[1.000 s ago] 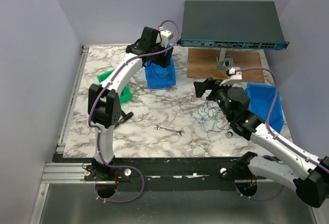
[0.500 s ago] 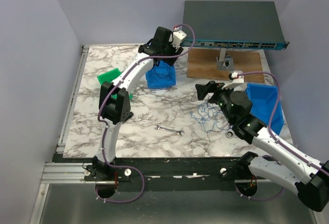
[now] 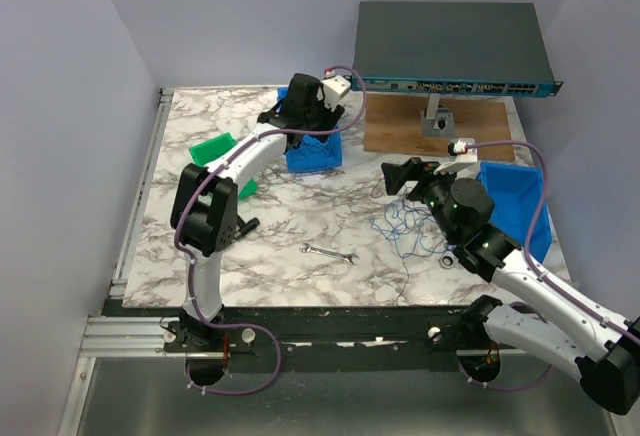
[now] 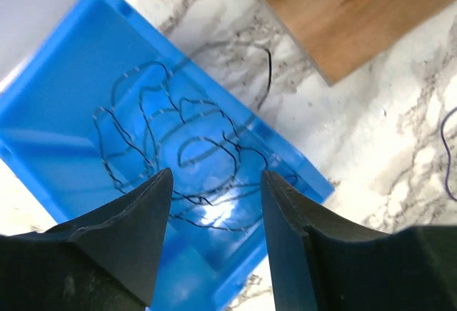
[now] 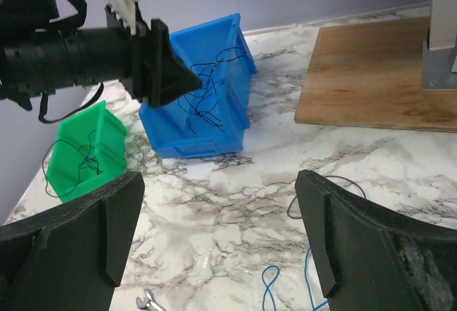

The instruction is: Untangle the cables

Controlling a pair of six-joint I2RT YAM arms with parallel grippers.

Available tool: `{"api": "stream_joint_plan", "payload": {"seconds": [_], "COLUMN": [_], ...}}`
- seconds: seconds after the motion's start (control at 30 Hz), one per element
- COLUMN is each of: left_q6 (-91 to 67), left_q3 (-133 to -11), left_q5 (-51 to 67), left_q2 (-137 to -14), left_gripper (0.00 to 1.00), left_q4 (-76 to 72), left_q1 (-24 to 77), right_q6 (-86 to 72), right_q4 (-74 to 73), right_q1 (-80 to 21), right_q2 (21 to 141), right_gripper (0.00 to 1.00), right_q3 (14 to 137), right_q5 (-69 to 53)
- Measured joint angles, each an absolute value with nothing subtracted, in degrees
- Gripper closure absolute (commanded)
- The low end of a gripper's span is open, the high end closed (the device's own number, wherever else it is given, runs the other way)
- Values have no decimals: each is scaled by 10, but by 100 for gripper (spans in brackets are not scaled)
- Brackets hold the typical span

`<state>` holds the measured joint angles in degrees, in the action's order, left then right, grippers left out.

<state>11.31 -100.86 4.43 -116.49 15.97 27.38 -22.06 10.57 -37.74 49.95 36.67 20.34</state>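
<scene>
A tangle of thin blue cables lies on the marble table right of centre; a few loops show in the right wrist view. A thin black cable lies coiled inside the blue bin. It also shows in the right wrist view. My left gripper hovers over that bin, open and empty. My right gripper is open and empty, high over the table just behind the blue tangle.
A green bin with a black wire stands at the left. A silver wrench lies near the front. A second blue bin is at the right. A wooden board and a network switch stand at the back.
My left gripper swung right toward the switch, then came back left and down over the blue bin. The right arm has barely moved.
</scene>
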Motion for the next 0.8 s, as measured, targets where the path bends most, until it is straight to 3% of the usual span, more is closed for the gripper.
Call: {"api": "stream_joint_plan", "payload": {"seconds": [0.13, 0.33, 0.73, 0.8], "left_q6": [89, 75, 86, 92], "left_q3": [-931, -915, -922, -933], "left_q5": [65, 73, 81, 86], "left_q2": [-1135, -1134, -1141, -1152], "left_gripper": [43, 44, 56, 62], "left_q4": [123, 96, 56, 54], "left_q1": [261, 250, 251, 251], "right_q6": [-222, -223, -222, -222], "right_q4": [105, 104, 87, 81], "right_q1": [-375, -374, -374, -374], "right_q2": [499, 494, 487, 485], "right_gripper": [3, 3, 3, 3], "right_q3": [367, 367, 375, 375], "right_q5": [203, 203, 203, 203]}}
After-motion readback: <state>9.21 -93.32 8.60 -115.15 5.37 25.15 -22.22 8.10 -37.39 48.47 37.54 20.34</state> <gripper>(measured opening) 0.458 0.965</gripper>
